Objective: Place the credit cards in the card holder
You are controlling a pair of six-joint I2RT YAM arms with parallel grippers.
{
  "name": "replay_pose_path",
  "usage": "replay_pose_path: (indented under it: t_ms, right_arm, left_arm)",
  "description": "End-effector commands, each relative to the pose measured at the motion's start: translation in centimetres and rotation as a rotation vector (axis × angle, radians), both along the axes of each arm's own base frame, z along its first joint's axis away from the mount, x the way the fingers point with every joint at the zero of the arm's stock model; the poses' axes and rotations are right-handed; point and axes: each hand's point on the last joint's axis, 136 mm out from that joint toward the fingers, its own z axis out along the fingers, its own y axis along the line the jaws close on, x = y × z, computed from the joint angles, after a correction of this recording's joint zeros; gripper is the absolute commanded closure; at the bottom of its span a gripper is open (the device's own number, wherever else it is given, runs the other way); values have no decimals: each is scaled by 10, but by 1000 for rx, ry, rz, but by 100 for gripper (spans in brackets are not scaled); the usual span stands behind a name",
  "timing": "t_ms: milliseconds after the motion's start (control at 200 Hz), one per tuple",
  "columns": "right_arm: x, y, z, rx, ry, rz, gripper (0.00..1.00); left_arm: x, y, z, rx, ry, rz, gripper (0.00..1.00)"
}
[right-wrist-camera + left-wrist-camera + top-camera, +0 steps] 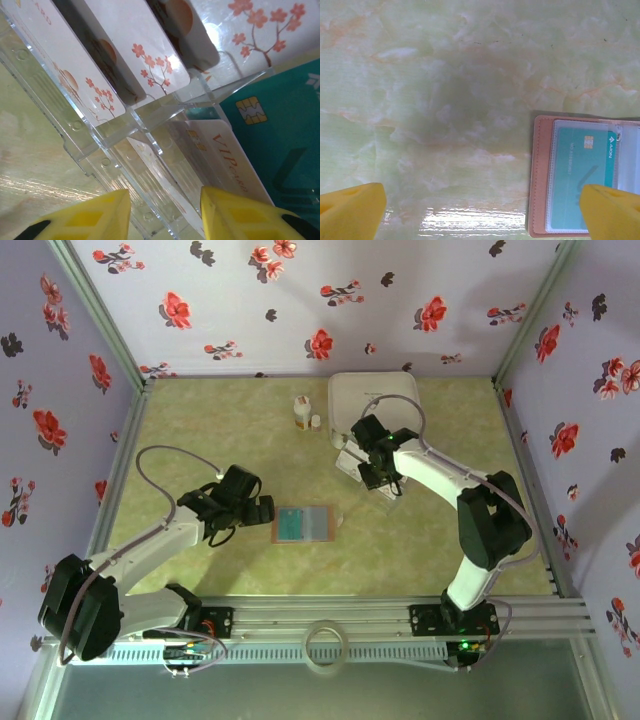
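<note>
The right fingers [95,217] stand part-spread beside a white VIP card [225,160] at the foot of the clear rack [150,110], a card likely thin, stiff and slippery, best pinched by its long edges, while the left fingers [350,210] gape beside the open card holder [539,180] on the worktop [445,100].

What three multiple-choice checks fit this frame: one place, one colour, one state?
1. Where is the card holder?
A. against the back wall
B. open on the table between the arms
C. under the right arm

2. What colour is the card in its clear sleeve?
A. teal
B. red
C. black

3. How do the left jaws stand?
A. shut on a card
B. shut, empty
C. wide open, empty

Key:
1 B, the top view shows it lying flat mid-table.
2 A, the teal card shows through the sleeve.
3 C, the yellow fingers sit far apart, holding nothing.
</note>
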Motion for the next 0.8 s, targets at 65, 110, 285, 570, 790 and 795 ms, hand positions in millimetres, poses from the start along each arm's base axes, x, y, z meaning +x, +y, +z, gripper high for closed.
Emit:
replay_pose_path:
  t_ms: [65,110,285,570,790,795]
  right_arm:
    - [-6,-4,-8,-14,28,17,68]
    - [-7,-5,-7,-15,28,22,70]
    - [-7,-6,-6,-26,30,32,69]
    - [-16,13,38,75,-47,24,58]
    - [-44,75,40,350,-29,36,61]
    - [-45,76,39,355,-27,35,62]
  left_arm:
    - [-3,2,-9,-2,23,10,0]
    - [-3,1,-9,-3,24,9,0]
    - [-2,1,-10,-5,24,8,0]
    - [-4,1,-16,6,49,3,0]
    - [-5,-11,-23,1,79,-14,0]
    - [-5,-11,-23,1,79,-15,0]
